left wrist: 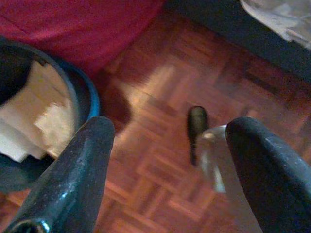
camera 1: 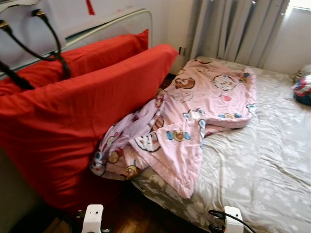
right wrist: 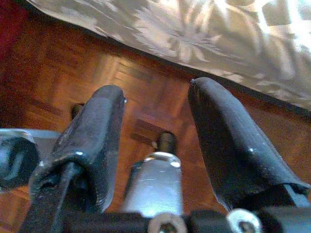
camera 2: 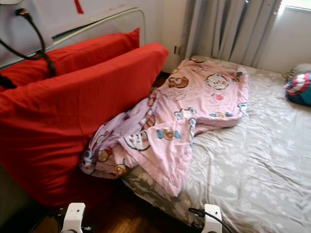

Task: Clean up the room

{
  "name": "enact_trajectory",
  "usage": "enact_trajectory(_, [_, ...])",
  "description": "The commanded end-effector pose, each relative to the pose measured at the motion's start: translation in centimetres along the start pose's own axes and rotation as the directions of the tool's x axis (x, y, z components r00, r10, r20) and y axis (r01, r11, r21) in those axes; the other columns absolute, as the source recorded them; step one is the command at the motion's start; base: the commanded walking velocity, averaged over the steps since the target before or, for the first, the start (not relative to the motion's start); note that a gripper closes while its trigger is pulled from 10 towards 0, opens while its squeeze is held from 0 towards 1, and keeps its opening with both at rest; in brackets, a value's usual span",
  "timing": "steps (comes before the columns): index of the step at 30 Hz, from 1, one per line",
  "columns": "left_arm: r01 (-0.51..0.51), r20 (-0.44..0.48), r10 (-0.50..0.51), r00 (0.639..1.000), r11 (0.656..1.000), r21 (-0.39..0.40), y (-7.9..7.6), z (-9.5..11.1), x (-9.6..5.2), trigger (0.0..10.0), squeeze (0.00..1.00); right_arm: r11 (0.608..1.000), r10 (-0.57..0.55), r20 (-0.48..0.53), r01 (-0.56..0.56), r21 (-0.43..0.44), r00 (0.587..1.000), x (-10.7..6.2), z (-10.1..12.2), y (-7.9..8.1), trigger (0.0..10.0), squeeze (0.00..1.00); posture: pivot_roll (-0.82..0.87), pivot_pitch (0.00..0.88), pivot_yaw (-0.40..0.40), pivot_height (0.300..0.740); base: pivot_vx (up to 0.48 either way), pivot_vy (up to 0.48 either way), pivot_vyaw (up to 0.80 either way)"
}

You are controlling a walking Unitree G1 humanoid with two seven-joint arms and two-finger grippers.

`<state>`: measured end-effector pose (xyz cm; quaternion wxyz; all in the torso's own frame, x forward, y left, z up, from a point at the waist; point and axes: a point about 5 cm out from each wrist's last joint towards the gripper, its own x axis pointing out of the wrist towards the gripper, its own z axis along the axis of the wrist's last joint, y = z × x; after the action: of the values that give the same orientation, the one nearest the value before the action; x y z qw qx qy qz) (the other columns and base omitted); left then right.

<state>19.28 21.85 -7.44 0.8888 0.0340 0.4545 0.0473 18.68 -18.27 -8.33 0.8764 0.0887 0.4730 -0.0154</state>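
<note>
A pink cartoon blanket (camera 1: 194,116) lies crumpled on the bed (camera 1: 262,170), spilling over its edge against the red pillows (camera 1: 73,111). Beside those pillows, a blue bin (left wrist: 85,92) on the parquet floor (left wrist: 160,160) holds crumpled paper (left wrist: 34,121). The left gripper (left wrist: 167,160) and right gripper (right wrist: 155,131) hang low, fingers spread, empty.

I'm looking at grey curtains (camera 1: 233,29) hanging in folds at the far side of the room, with daylight coming through the window (camera 1: 301,5) next to them. A white wall (camera 1: 167,19) is running behind a thin metal headboard rail (camera 1: 121,18), and there's a small socket (camera 1: 182,50) low down beside the curtains. Black cables (camera 1: 53,43) are looping down at the upper left. The bed (camera 1: 262,165) is wearing a grey flowered sheet, and reddish parquet floor (left wrist: 160,145) is showing below its edge.
</note>
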Motion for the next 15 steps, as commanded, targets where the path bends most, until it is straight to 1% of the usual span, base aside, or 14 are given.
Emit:
enact_trajectory(1, [0.017,-0.015,-0.017,1.0,1.0,0.011,-0.49,-0.18,0.02,10.0,0.0,1.0,-0.019,-0.018,0.019,0.004,1.0,-0.22,-0.71,-0.76,10.0,0.0,0.02,0.0,-0.012,0.74,0.0,0.285,0.0])
enact_trajectory(4, [0.018,-0.015,-0.018,1.0,1.0,0.013,-0.49,-0.18,0.02,10.0,0.0,1.0,-0.019,-0.018,0.019,0.004,1.0,-0.22,-0.72,-0.76,10.0,0.0,0.02,0.0,-0.011,0.74,0.0,0.279,0.0])
enact_trajectory(8, [0.019,-0.01,-0.019,1.0,1.0,0.023,-0.49,-0.1,0.03,10.0,0.0,1.0,-0.019,-0.018,0.019,0.005,1.0,-0.22,-0.71,-0.75,10.0,0.0,0.02,0.0,-0.012,0.74,0.0,0.0,0.0])
enact_trajectory(15, [0.019,0.0,-0.019,1.0,1.0,0.006,-0.52,-0.01,0.03,10.0,0.0,1.0,-0.019,-0.017,0.019,0.007,1.0,-0.22,-0.66,-0.77,10.0,0.0,0.02,0.0,-0.014,0.74,0.0,0.0,0.0])
